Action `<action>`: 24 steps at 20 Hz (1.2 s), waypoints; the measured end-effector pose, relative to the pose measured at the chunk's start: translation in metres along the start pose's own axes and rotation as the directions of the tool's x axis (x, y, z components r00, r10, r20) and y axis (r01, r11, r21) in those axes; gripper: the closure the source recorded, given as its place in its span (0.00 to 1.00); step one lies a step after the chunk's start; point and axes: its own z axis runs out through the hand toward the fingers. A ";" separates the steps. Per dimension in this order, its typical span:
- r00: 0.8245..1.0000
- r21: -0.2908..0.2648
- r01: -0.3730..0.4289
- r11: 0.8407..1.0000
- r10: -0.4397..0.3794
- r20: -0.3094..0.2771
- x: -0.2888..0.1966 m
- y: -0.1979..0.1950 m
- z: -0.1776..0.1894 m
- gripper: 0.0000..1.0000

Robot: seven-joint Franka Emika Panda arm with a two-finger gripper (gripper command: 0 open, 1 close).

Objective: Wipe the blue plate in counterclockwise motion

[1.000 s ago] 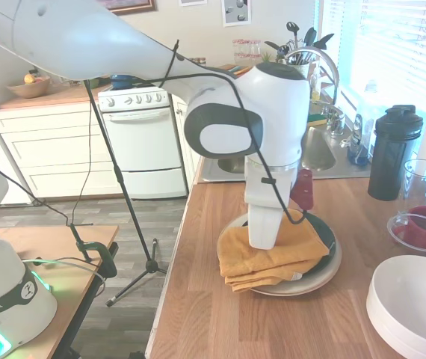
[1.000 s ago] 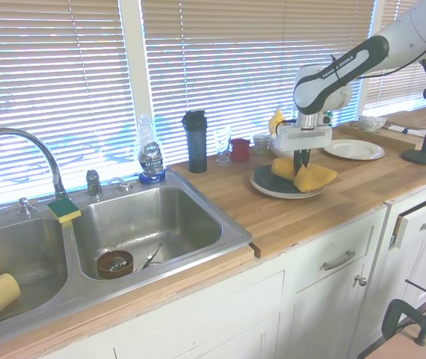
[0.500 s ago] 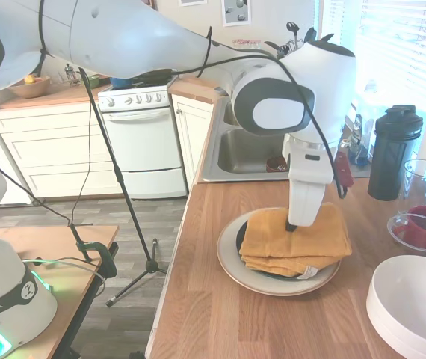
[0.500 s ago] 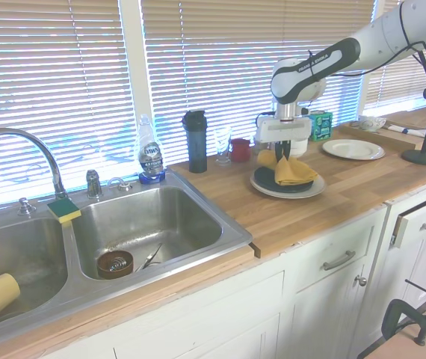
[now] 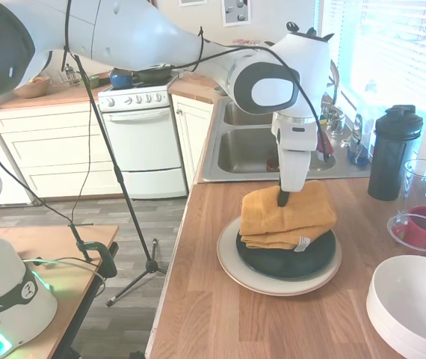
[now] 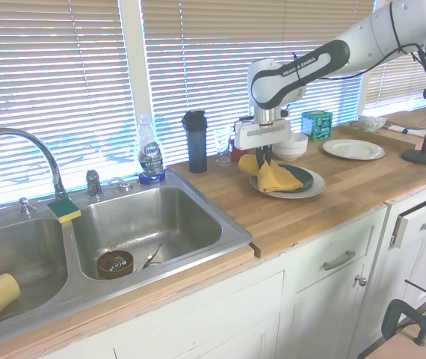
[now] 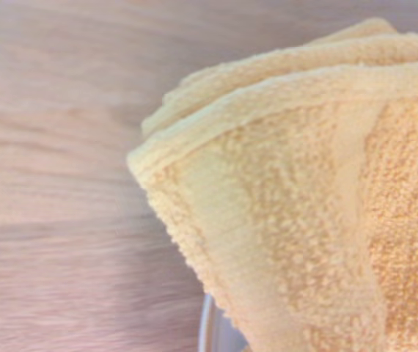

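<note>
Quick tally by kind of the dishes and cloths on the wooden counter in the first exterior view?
Plates: 2, the dark navy round plate stacked on the larger beige plate.
Bowls: 1 stack of white bowls.
Cloths: 1 folded mustard-yellow towel.
Others: 1 red cup, 1 clear dish, 1 drinking glass.
Total: 7.

- Daylight pours through the window blinds [image 6: 198, 67]; in the first exterior view they blow out to white at the upper right of the frame.
- I see soft glare on the table [image 6: 332, 194] and a sheen on the sink [image 6: 146, 224].
- Both exterior views are sharp, with mild bending at the edges.
- My wrist view is soft and hazy; the yellow towel [image 7: 304, 205] fills its right side.
</note>
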 end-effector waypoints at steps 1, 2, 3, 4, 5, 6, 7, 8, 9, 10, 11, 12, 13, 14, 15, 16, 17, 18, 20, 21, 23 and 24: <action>1.000 0.006 0.002 1.000 -0.002 -0.007 -0.002 0.003 0.003 1.00; 1.000 0.016 0.004 1.000 -0.003 -0.015 -0.005 0.010 0.005 1.00; 1.000 0.023 0.003 1.000 -0.003 -0.020 -0.007 0.017 0.006 1.00; 1.000 0.032 0.001 0.999 -0.001 -0.025 -0.009 0.025 0.006 1.00; 1.000 0.040 -0.001 0.999 0.002 -0.029 -0.011 0.034 0.006 1.00; 0.999 0.046 -0.005 0.999 0.007 -0.033 -0.012 0.043 0.006 1.00; 0.999 0.053 -0.010 0.999 0.012 -0.036 -0.013 0.053 0.005 1.00; 0.999 0.058 -0.015 0.998 0.018 -0.038 -0.011 0.064 0.005 1.00; 0.999 0.062 -0.020 0.998 0.022 -0.038 -0.009 0.073 0.005 1.00; 0.999 0.062 -0.025 0.998 0.028 -0.036 -0.006 0.082 0.005 1.00; 0.999 0.062 -0.032 0.998 0.034 -0.032 -0.001 0.089 0.006 1.00; 0.999 0.061 -0.040 0.997 0.041 -0.028 0.004 0.095 0.007 1.00; 0.999 0.062 -0.046 0.997 0.047 -0.023 0.010 0.098 0.008 1.00; 0.998 0.064 -0.052 0.997 0.053 -0.017 0.016 0.101 0.008 1.00; 0.998 0.064 -0.057 0.996 0.058 -0.013 0.020 0.104 0.009 1.00; 0.998 0.063 -0.061 0.996 0.062 -0.010 0.023 0.106 0.009 1.00; 0.998 0.062 -0.065 0.996 0.066 -0.008 0.026 0.107 0.007 1.00; 0.998 0.063 -0.067 0.996 0.068 -0.008 0.028 0.106 0.003 1.00; 0.998 0.065 -0.067 0.996 0.068 -0.009 0.029 0.104 -0.009 1.00; 0.998 0.068 -0.067 0.995 0.068 -0.011 0.030 0.103 -0.018 1.00; 0.998 0.074 -0.065 0.995 0.067 -0.014 0.030 0.102 -0.036 1.00; 0.998 0.077 -0.063 0.995 0.065 -0.016 0.029 0.101 -0.044 1.00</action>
